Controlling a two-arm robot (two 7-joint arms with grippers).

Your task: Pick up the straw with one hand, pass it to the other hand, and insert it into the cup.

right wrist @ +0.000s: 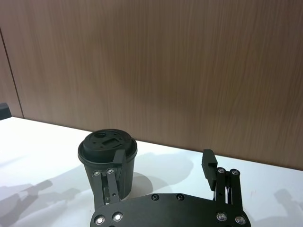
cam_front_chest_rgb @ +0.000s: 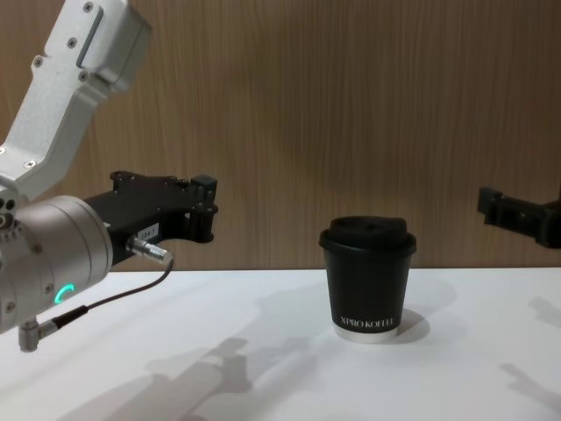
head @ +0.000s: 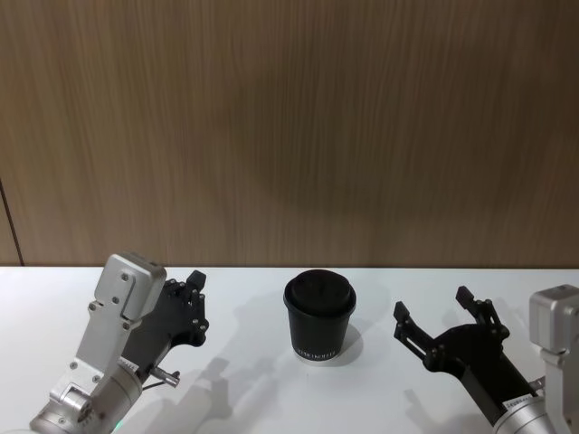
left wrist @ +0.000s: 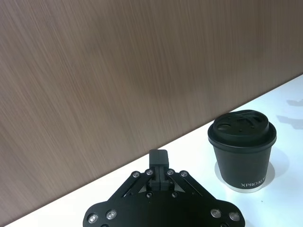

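Observation:
The black cup point(head: 318, 324) with its domed lid stands upright at the middle of the white table; it also shows as the cup point(left wrist: 242, 153), the cup point(right wrist: 101, 147) and the cup point(cam_front_chest_rgb: 368, 285). The straw is out of view. My left gripper point(head: 195, 278) hovers to the left of the cup, raised off the table, shut with nothing seen between its fingers; its joined tips show as the left gripper point(left wrist: 158, 158) and, from the side, the left gripper point(cam_front_chest_rgb: 205, 189). My right gripper point(head: 434, 306) floats to the right of the cup, open and empty; its wrist view has the right gripper point(right wrist: 163, 161) with one finger overlapping the cup.
A brown wood-panelled wall point(head: 289, 127) runs close behind the table point(head: 262, 389). A dark cable point(cam_front_chest_rgb: 105, 298) hangs from the left arm.

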